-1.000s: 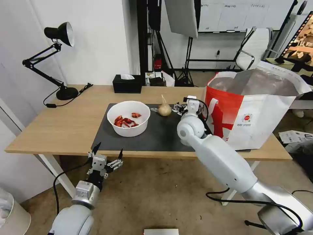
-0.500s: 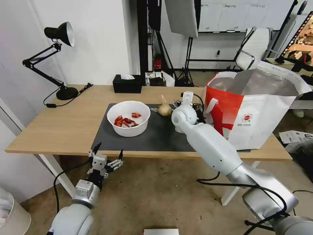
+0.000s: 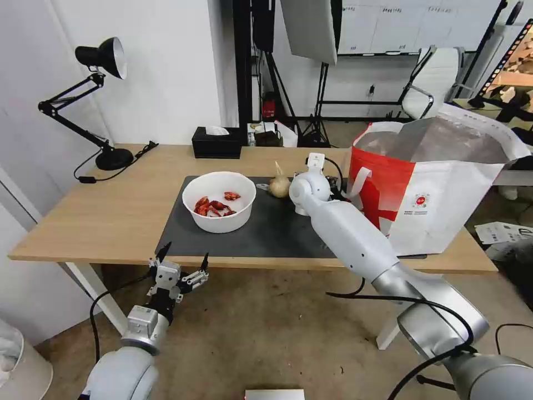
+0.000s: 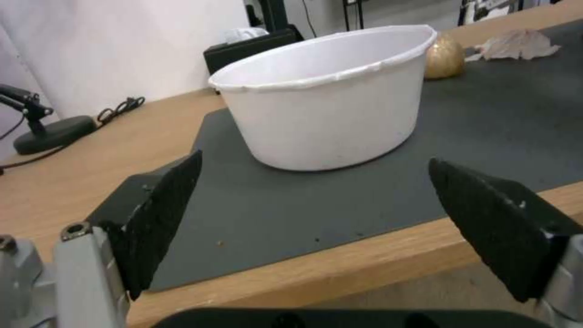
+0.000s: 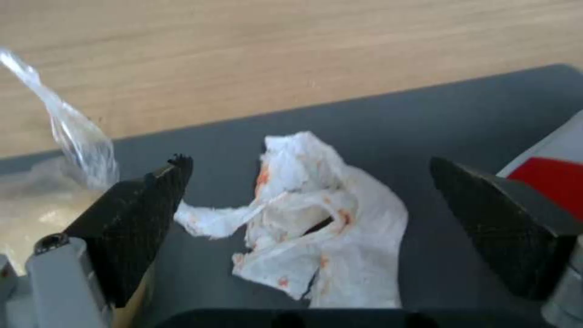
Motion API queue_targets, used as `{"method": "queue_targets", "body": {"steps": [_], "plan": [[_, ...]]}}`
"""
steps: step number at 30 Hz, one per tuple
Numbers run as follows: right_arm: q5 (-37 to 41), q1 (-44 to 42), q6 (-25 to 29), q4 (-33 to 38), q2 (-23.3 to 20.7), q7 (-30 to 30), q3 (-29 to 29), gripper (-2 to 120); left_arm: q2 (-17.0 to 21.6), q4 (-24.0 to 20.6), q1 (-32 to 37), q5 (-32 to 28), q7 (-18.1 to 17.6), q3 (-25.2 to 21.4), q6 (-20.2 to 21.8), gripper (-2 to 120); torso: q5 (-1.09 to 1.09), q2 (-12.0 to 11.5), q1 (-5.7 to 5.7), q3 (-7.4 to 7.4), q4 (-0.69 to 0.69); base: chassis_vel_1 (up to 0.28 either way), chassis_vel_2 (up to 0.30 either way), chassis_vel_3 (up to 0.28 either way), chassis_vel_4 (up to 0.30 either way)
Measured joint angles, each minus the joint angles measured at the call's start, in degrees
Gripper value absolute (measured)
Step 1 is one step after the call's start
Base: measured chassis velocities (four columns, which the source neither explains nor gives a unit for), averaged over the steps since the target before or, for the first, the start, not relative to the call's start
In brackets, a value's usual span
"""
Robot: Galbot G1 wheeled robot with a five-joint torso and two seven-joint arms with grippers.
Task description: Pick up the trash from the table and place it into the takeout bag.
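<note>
On the table [image 3: 111, 211], a white bowl [image 3: 219, 208] with red shells sits on the dark mat [image 3: 266, 233]. The knotted clear bag [image 3: 280, 186] lies behind it to the right. A crumpled white tissue [image 5: 322, 223] with orange stains lies on the mat directly under my right gripper [image 5: 309, 161]. That gripper is open, its fingers apart on either side of the tissue and above it. The red-and-white takeout bag [image 3: 433, 189] stands open at the right. My left gripper [image 3: 186, 254] is open in front of the table's front edge, above the height of its top, facing the bowl [image 4: 328, 118].
A black tissue box [image 3: 216, 143] stands at the table's back edge and a black desk lamp [image 3: 102, 100] at the back left. The lamp's cord [image 3: 119, 166] trails across the wood. The right forearm [image 3: 347, 233] stretches over the mat's right part.
My right arm has swung left and farther over the mat, its wrist now between the knotted bag and the takeout bag. The left arm and the table's things have not moved.
</note>
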Motion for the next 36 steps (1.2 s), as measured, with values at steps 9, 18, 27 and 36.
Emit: {"method": "queue_targets", "body": {"steps": [9,18,27,36], "plan": [[0.05,0.34,-0.85,-3.59,1.81,-0.76,1.06,100,0.0,0.05,0.03,-0.02,0.0,0.04,-0.02,100,0.0,0.0,0.0,0.0,0.0,0.0,0.0,0.0,0.0],[0.0,0.98,-1.45,-5.88,3.03,-0.98,2.07,100,0.1,0.39,-0.11,-0.06,0.0,0.05,-0.03,100,0.0,0.0,0.0,0.0,0.0,0.0,0.0,0.0,0.0],[0.02,1.69,-1.93,-8.13,4.42,-1.0,3.24,91,0.08,0.61,-0.2,-0.12,0.05,0.18,-0.05,100,0.0,0.0,0.0,0.0,0.0,0.0,0.0,0.0,0.0],[0.13,0.47,-2.17,-8.5,5.2,-0.76,4.72,57,0.03,0.32,-0.23,-0.11,0.21,0.34,-0.05,100,0.0,0.0,0.0,0.0,0.0,0.0,0.0,0.0,0.0]]}}
